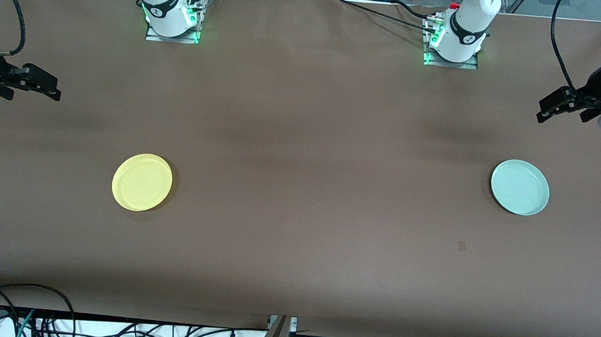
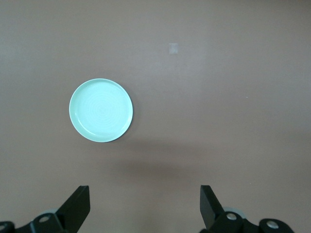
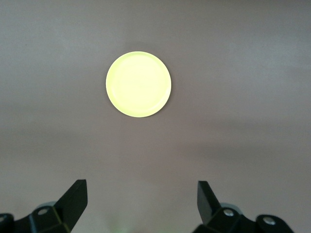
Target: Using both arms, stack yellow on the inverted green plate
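the brown table [image 1: 299,189] fills the front view, and only that view takes in both plates, both arm bases and the cables along the table's camera-side edge. each wrist view shows one plate and its own jaws alone.

the left arm [image 1: 466,27] rises from its base at about one o'clock in the front view; the right arm [image 1: 158,5] from about eleven o'clock. both are raised over the table's ends. the left gripper [image 1: 545,112] hangs at about three o'clock, over the left arm's end of the table, and its wrist view shows the jaws released, spread wide with nothing between them [image 2: 145,206]. the right gripper [image 1: 52,89] hangs at about nine o'clock, over the right arm's end, jaws likewise released and empty [image 3: 142,201].

the yellow [image 1: 142,182] lies flat near eight o'clock, toward the right arm's end, rim up, bright and plain. the green plate [image 1: 520,187] lies flat near three o'clock, toward the left arm's end, well apart from the yellow. it is pale mint, and the left wrist view [image 2: 101,110] shows faint concentric rings inside its low rim, so its hollow faces up. both are round, with no long axis.

a small dark patch [image 1: 462,246] marks the cloth nearer the camera than the green plate.
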You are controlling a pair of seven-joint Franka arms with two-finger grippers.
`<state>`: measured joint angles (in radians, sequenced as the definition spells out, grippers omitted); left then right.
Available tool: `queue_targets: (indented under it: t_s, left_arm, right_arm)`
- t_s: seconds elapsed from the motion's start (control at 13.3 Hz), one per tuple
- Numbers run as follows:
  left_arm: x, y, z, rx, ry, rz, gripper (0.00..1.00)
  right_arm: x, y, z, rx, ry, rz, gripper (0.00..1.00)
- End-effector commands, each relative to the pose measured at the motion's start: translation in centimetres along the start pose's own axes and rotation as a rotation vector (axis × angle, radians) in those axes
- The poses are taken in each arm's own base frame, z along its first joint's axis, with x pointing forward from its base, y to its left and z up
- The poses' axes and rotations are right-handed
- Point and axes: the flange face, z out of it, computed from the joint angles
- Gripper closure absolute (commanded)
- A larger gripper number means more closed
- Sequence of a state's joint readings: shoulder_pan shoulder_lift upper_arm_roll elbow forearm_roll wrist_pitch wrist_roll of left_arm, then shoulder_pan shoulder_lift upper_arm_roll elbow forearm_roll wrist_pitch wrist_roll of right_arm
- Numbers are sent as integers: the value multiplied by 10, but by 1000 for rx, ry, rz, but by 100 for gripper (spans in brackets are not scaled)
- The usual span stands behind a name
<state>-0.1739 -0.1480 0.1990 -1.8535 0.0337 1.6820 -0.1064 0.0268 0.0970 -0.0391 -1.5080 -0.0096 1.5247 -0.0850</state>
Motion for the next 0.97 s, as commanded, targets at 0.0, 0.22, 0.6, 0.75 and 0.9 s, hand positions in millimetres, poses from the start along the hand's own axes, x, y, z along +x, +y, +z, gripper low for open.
queue_targets:
  t_s: [0.0,0.22,0.6,0.75,0.9]
  left_arm:
    - [22,-19,30,37,-57,-17,0]
    - [44,-28,73,70,-78,3,0]
    - [70,-73,148,118,-114,5,0]
    - [64,-90,178,111,-93,16,0]
    - [59,-109,204,106,-61,39,0]
  right_arm:
    - [3,3,-2,-8,3,-10,0]
    - [3,3,-2,-7,3,-7,0]
    - [5,2,2,-9,-3,-5,0]
    - [5,2,2,-9,-3,-7,0]
    - [7,1,5,-11,-10,-8,0]
